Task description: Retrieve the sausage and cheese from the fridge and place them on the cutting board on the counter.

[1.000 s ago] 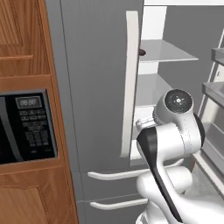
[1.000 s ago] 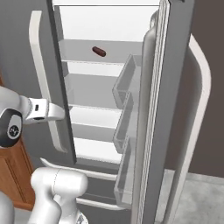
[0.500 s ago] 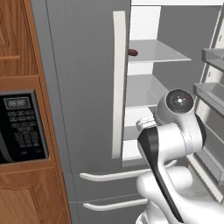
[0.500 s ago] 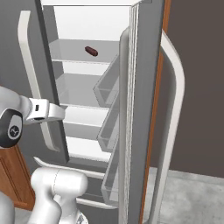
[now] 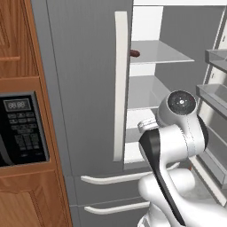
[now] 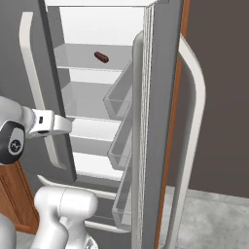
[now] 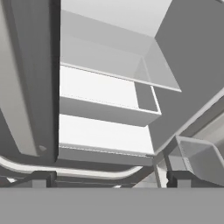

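End effector [image 7: 107, 178]: we see its dark fingertips spread wide, empty.
Fridge [image 5: 84, 66]: tall grey, right door open, ahead.
Sausage [image 6: 101, 57]: slim reddish-brown cylinder, shelf above.

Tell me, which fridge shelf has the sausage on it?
The top shelf. The dark sausage lies there; the shelves below it look bare.

Sausage [image 6: 101, 57] on fridge [image 5: 84, 66] upper shelf [image 6: 80, 61] — around its middle.
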Tool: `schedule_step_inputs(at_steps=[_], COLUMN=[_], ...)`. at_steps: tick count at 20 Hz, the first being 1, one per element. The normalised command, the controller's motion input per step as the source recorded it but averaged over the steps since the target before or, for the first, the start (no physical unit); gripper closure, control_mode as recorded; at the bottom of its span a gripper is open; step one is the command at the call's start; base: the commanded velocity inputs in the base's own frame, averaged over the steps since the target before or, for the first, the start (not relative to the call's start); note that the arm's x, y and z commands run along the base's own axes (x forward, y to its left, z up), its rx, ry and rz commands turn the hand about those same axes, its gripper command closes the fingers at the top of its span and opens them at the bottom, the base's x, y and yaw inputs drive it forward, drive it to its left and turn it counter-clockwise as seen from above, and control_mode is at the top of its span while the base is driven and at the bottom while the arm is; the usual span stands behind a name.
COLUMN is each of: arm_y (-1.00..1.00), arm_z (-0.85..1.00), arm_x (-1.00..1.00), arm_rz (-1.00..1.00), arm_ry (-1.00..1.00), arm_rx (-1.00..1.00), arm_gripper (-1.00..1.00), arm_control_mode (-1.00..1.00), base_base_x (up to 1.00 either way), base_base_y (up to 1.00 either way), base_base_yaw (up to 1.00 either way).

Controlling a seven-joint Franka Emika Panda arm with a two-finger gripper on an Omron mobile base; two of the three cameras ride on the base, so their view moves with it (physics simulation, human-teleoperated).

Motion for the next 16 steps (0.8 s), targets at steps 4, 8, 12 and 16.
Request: schedule_step_inputs(at_steps=[4, 8, 12, 16], arm_y=[0.0, 0.0, 0.0, -0.11], arm_z=[0.0, 0.0, 0.0, 0.3], arm_x=[0.0, 0.0, 0.0, -0.07], arm_rz=[0.0, 0.0, 0.0, 0.03], arm_ry=[0.0, 0.0, 0.0, -0.08], arm_rx=[0.0, 0.0, 0.0, 0.06], arm_gripper=[-1.0, -1.0, -1.0, -1.0], arm_control_mode=[1.0, 1.0, 1.0, -1.0], base_base_x=[0.0, 0.0, 0.0, 0.0], base_base_y=[0.0, 0.0, 0.0, 0.0], base_base_yaw=[0.0, 0.0, 0.0, 0.0])
